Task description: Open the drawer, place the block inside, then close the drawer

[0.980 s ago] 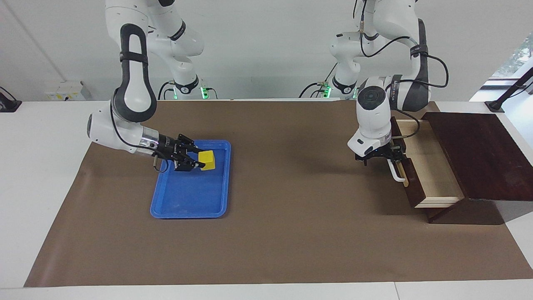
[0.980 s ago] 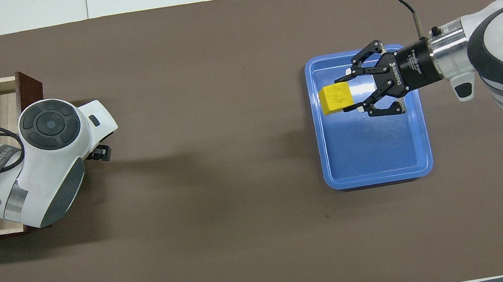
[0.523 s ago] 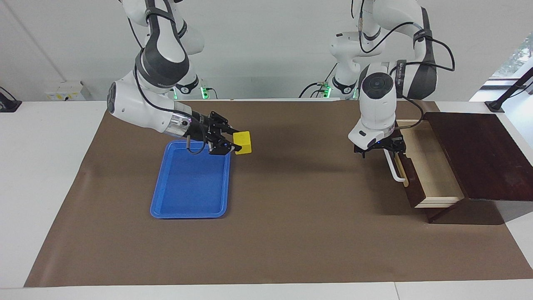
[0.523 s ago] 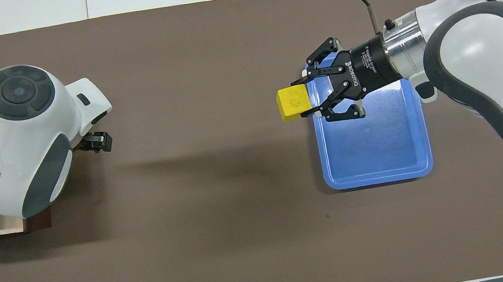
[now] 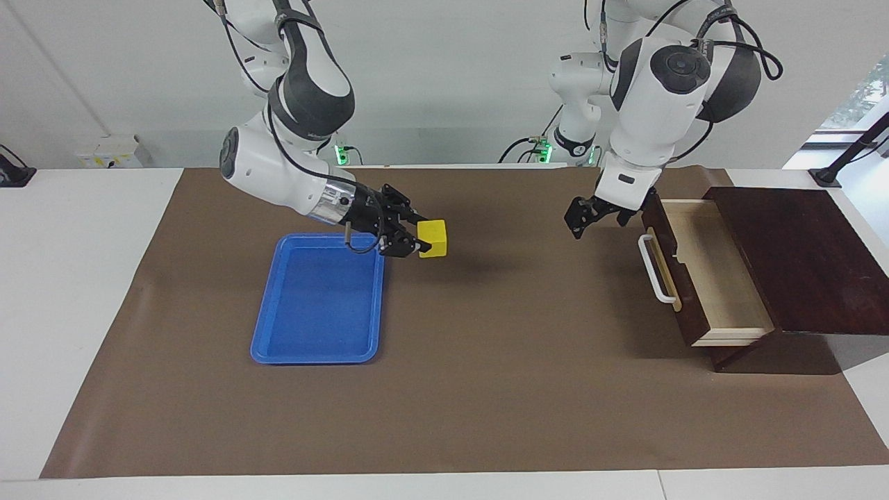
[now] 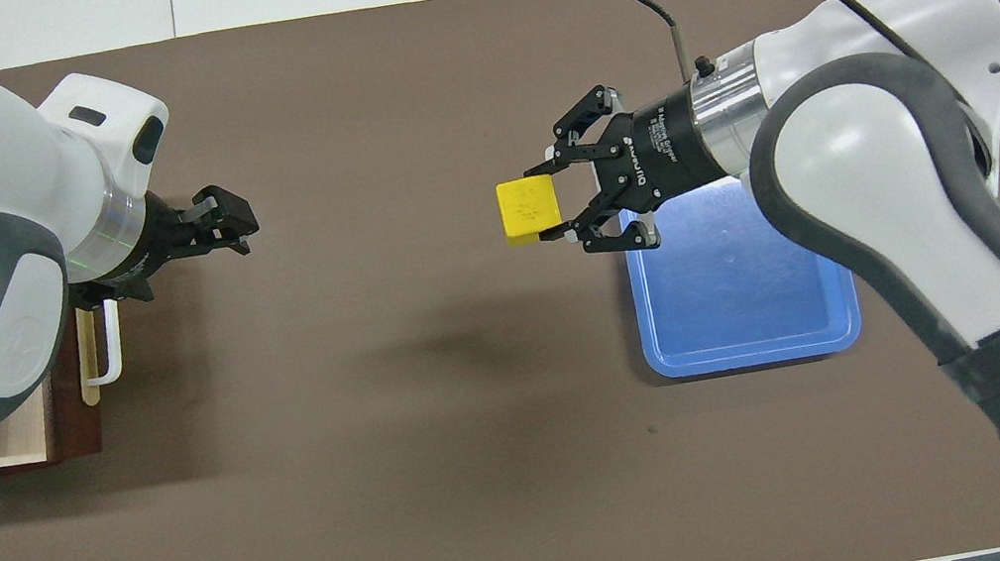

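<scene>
One hand [image 5: 421, 243] gripping block [image 5: 433, 248], drawer [image 5: 701, 271] open

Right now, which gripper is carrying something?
The right gripper: it is shut on the block, held over the mat beside the blue tray. The left gripper is empty.

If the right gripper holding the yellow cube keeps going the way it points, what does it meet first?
Either the brown mat or the left gripper: the right gripper with the small yellow cube points over bare mat on the left gripper's side, though whether it slants down, and how far, is unclear.
</scene>
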